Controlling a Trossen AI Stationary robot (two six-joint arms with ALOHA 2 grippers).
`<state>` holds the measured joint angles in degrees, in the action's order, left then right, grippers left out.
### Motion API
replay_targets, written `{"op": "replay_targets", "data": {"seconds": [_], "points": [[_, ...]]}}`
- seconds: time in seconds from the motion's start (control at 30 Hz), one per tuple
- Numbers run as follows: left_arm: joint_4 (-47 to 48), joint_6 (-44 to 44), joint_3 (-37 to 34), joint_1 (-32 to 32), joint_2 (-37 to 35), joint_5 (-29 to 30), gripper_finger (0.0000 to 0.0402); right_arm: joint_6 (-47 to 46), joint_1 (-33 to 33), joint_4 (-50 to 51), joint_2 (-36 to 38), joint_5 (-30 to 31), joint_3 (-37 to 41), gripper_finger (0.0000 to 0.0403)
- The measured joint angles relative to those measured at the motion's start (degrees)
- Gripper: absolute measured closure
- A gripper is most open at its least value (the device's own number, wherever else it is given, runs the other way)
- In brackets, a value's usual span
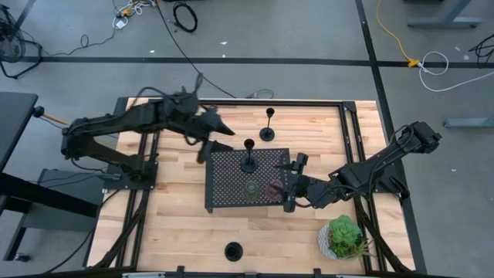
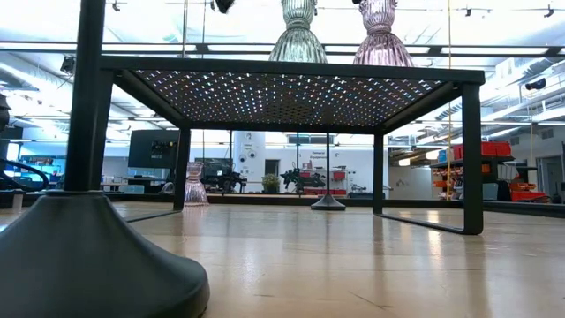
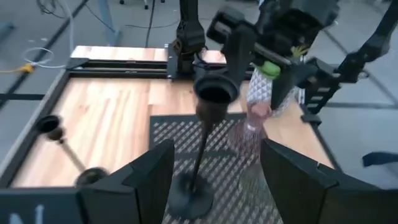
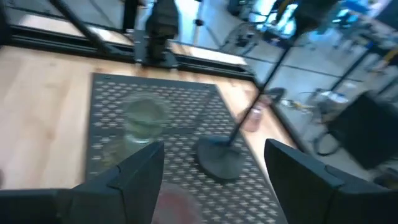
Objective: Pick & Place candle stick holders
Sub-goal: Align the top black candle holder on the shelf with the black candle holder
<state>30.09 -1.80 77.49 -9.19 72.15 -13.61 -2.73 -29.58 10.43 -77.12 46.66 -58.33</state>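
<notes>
Right up against the low camera sits one black holder [image 2: 84, 256] on the bare table [image 1: 170, 224], well away from both arms. Left gripper [image 3: 214, 180] has its fingers spread wide, with a second black holder [image 3: 202, 146] standing free ahead of them on the perforated tray [image 1: 224, 189], not gripped. Right gripper [image 4: 214, 180] is at the tray's other edge, fingers apart too, holding nothing, with the pink glass [image 1: 273, 188] and green glass [image 1: 252, 189] just ahead. Third black holder [image 1: 268, 123] stands behind the tray.

One candle stick holder [image 1: 249, 164] atop tray [image 1: 224, 184]
</notes>
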Motion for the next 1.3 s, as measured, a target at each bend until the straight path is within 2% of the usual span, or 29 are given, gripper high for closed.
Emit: {"op": "replay_targets", "data": {"seconds": [0.2,0.47,0.7,0.93,1.3], "points": [[7.6,-0.5,0.0,0.0,-5.3,3.9,0.0161,1.7,0.3,-0.1,0.0,6.6,0.0,0.0130],[13.8,-0.5,0.0,0.0,-8.6,6.1,0.0161,2.9,3.3,0.1,1.3,9.3,0.0,0.0151],[14.7,-0.8,0.0,0.1,-8.6,6.1,0.0161,3.5,8.6,3.1,5.6,7.5,0.0,0.0172],[14.8,-0.8,0.0,0.1,-8.6,6.1,0.0161,3.2,16.0,6.5,8.5,1.0,0.0,0.0179],[14.8,-0.9,0.0,0.1,-8.6,6.1,0.0161,3.5,26.1,8.8,8.6,-7.4,0.0,0.0179]]}}
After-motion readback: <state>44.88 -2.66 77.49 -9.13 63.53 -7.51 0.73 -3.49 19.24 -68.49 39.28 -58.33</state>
